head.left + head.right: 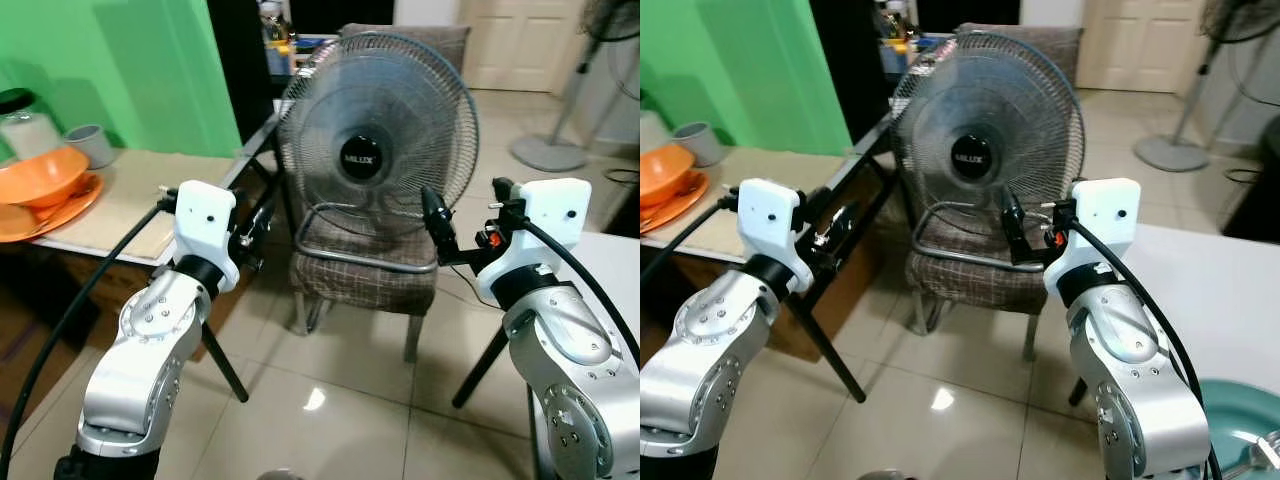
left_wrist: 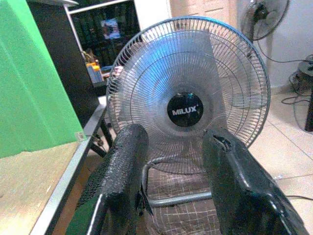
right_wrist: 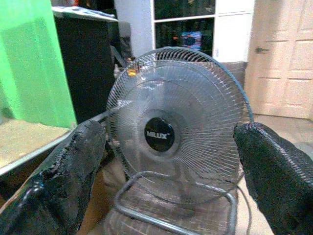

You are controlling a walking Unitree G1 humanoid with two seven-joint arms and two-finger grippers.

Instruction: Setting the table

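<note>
Both claws raised and spread toward the Milux fan [image 1: 372, 160] on the chair [image 1: 365, 270].

Head view: your orange bowl [image 1: 40, 177] sits on the plate [image 1: 55, 215], far left on the table [image 1: 120, 215]. Wrist views: left gripper [image 2: 171, 169] and right gripper [image 3: 166, 166] fingers apart, holding nothing.

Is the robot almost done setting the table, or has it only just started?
Only just started, it seems. Nothing looks set yet: the orange bowl sits on an orange plate at the far left of the wooden table, beside a grey cup. Nothing is in hand: the left hand and right hand are both open and empty, pointing at a fan on a chair. Fetching and laying the dishes is all left.
</note>
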